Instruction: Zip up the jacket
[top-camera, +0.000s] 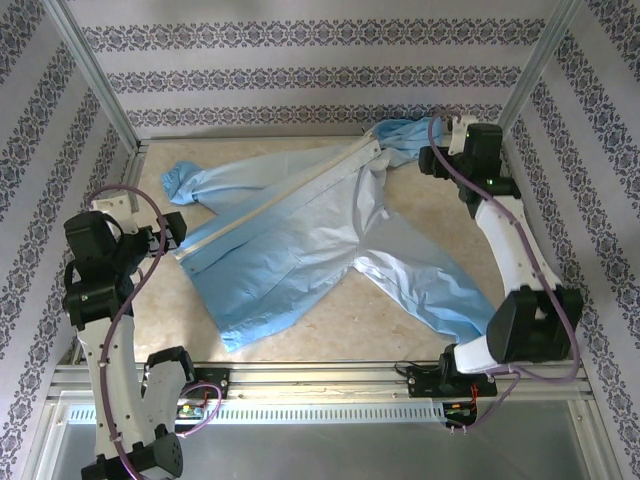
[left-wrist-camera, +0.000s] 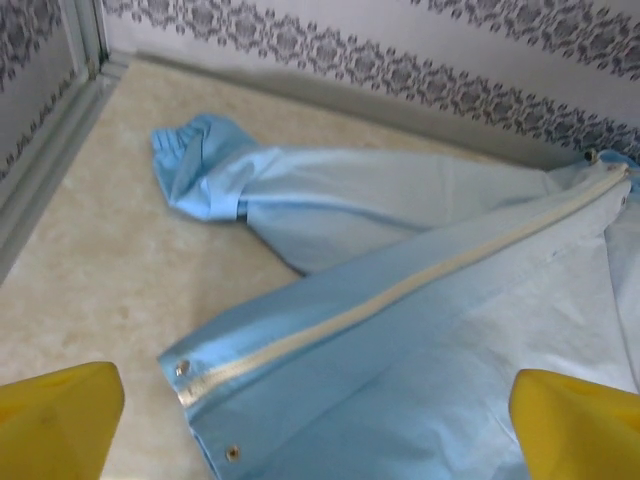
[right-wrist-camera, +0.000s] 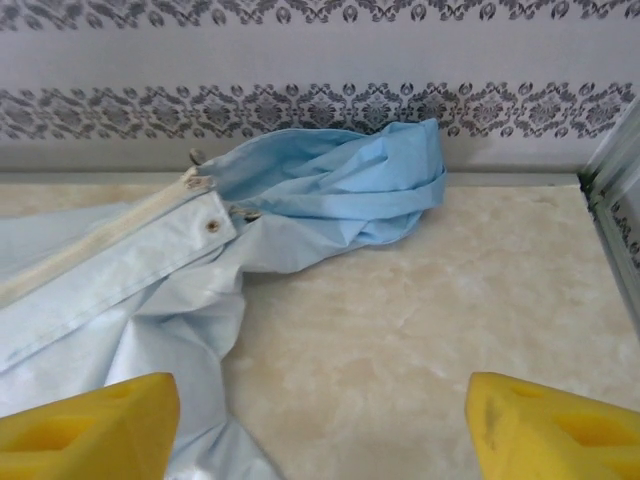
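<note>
The light-blue jacket (top-camera: 300, 240) lies spread flat on the table. Its white zipper (top-camera: 280, 200) runs diagonally from the hem at the left to the collar at the back right. In the left wrist view the zipper (left-wrist-camera: 400, 290) reads as one closed band ending at the hem corner with two snaps. My left gripper (top-camera: 172, 236) hovers open just off that hem end, its yellow fingers (left-wrist-camera: 55, 425) wide apart. My right gripper (top-camera: 433, 162) stands open beside the hood (right-wrist-camera: 350, 180), over bare table. A small metal piece (right-wrist-camera: 198, 182) sits at the zipper's collar end.
One sleeve ends in a gathered cuff (left-wrist-camera: 185, 165) near the back left wall. The other sleeve (top-camera: 430, 290) stretches toward the right arm's base. Patterned walls and metal frame posts (top-camera: 95, 75) close in the table on three sides.
</note>
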